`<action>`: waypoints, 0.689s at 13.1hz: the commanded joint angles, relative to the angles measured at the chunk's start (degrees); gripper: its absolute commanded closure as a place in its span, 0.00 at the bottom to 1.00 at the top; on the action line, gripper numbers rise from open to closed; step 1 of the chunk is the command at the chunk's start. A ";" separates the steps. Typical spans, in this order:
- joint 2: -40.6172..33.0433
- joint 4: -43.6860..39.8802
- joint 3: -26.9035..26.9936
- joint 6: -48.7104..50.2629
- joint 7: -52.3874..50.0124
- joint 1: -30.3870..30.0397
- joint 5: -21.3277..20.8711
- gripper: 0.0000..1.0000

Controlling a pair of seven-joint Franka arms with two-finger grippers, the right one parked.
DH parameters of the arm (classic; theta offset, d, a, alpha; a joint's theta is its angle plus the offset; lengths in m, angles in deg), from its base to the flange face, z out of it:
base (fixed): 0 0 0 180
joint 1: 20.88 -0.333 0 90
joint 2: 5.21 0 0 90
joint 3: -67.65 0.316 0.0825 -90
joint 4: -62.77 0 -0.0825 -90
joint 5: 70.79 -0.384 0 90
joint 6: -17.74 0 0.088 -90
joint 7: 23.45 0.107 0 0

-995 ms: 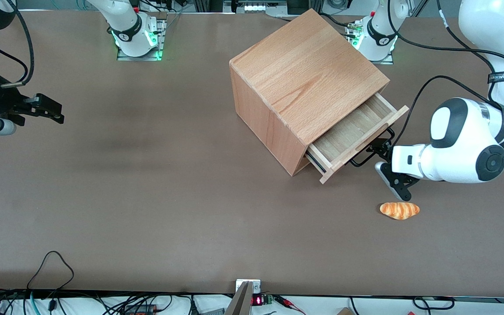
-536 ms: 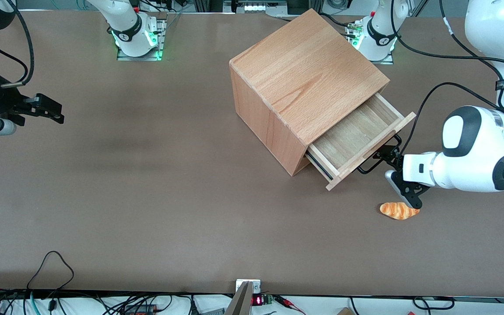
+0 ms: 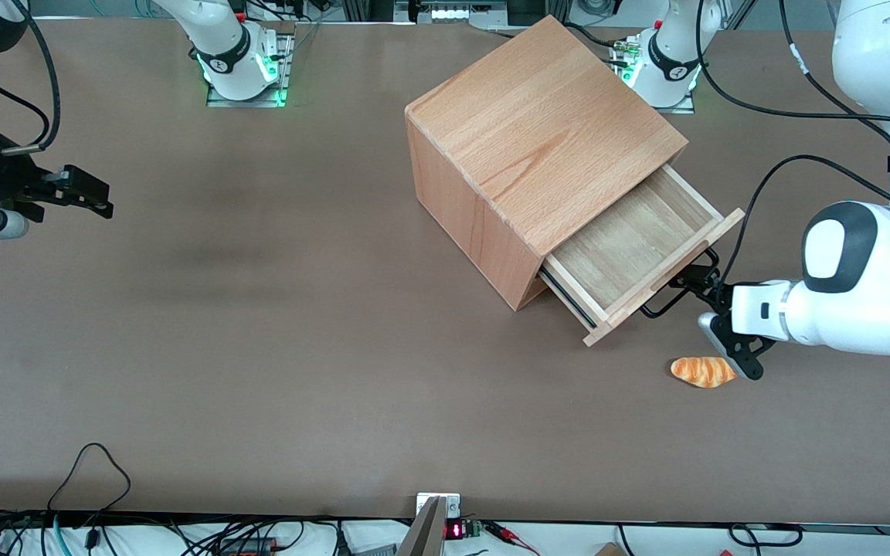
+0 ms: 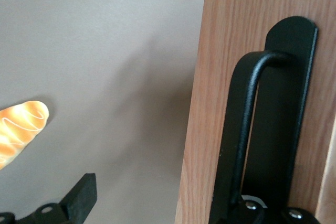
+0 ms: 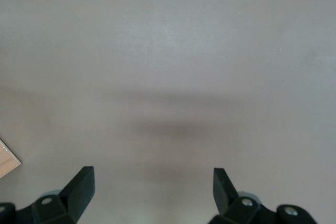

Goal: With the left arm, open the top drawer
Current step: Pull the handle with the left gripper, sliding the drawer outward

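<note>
The beech cabinet (image 3: 538, 123) stands angled on the brown table. Its top drawer (image 3: 630, 247) is pulled well out, showing a bare wooden inside. The drawer's wooden front (image 4: 210, 103) carries the black bar handle (image 3: 673, 297) (image 4: 239, 129). The left arm's gripper (image 3: 696, 284) (image 4: 152, 198) is at that handle and stands open. One finger (image 4: 79, 198) shows free over the table, and the other is hidden at the bar, seemingly hooked in the handle.
A toy croissant (image 3: 704, 371) (image 4: 18, 129) lies on the table just nearer the front camera than the left arm's wrist (image 3: 839, 309). The arm bases (image 3: 240, 62) stand at the table's back edge. Cables run along the front edge.
The drawer has slid farther out of the cabinet. The left gripper has drawn back with the handle, toward the working arm's end and a little nearer the front camera.
</note>
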 commanded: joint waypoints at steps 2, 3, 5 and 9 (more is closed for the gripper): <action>2.76 -5.04 -0.18 2.21 1.06 -1.10 0.57 0.00; 3.28 -6.09 -0.18 2.57 1.06 -1.62 0.66 0.00; 4.42 -7.68 -0.18 3.18 1.06 -1.63 0.57 0.00; 5.75 -9.79 -0.10 3.19 0.97 -1.98 0.57 0.00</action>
